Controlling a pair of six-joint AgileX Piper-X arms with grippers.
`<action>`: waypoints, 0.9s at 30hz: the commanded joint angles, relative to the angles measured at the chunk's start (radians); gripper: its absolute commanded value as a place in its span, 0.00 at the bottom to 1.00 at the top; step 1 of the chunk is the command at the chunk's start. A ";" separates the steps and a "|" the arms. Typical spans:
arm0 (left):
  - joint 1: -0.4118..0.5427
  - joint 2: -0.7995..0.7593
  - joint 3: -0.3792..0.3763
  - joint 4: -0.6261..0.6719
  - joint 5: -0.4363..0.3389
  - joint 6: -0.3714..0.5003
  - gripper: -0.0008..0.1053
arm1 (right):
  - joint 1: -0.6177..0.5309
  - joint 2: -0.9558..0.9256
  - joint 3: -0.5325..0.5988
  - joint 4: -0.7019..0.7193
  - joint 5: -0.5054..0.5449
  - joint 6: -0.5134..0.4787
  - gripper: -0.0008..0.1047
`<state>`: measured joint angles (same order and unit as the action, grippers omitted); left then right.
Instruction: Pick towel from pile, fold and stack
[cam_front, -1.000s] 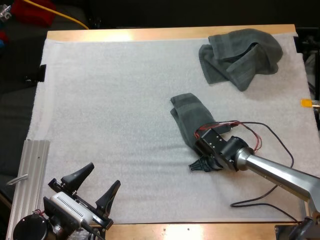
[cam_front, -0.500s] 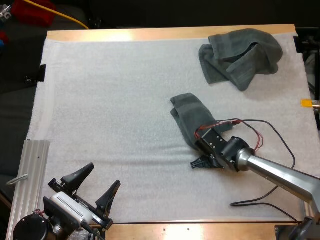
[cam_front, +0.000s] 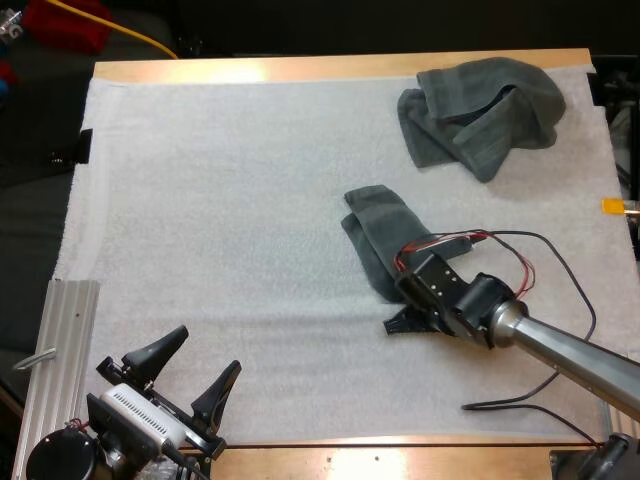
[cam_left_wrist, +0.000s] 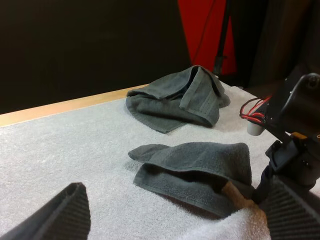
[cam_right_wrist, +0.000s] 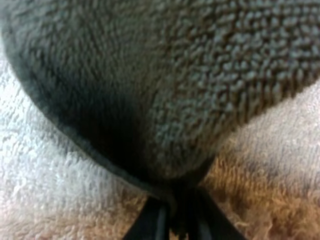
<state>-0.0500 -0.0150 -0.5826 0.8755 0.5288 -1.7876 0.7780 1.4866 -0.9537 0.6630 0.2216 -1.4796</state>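
Towel (cam_front: 378, 232) lies on the white mat (cam_front: 220, 200), right jaws pinching it, left jaws apart.

left tool (cam_front: 207, 350): fingers apart | right tool (cam_front: 392, 325): clamped, low, arm outstretched

Right hand (cam_left_wrist: 264, 181) at near towel (cam_left_wrist: 200, 167), crumpled towel (cam_left_wrist: 175, 97) beyond

You will find nothing to read: no text, label, brand, number or sign is legible on the crumpled towel (cam_front: 480, 115), the nearer towel (cam_front: 380, 235), the mat (cam_front: 220, 200) or the surface (cam_front: 300, 68).
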 joint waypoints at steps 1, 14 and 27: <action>-0.005 -0.132 -0.002 -0.014 0.006 -0.010 0.67 | -0.007 -0.011 0.002 0.008 0.009 -0.007 0.09; -0.005 -0.132 -0.002 -0.014 0.006 -0.010 0.67 | -0.007 -0.011 0.002 0.008 -0.024 0.003 0.18; -0.005 -0.132 -0.002 -0.014 0.006 -0.010 0.67 | -0.005 -0.038 0.000 0.024 -0.017 -0.007 0.02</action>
<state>-0.0500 -0.0150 -0.5826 0.8755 0.5288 -1.7876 0.7780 1.4658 -0.9537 0.6763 0.2025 -1.4813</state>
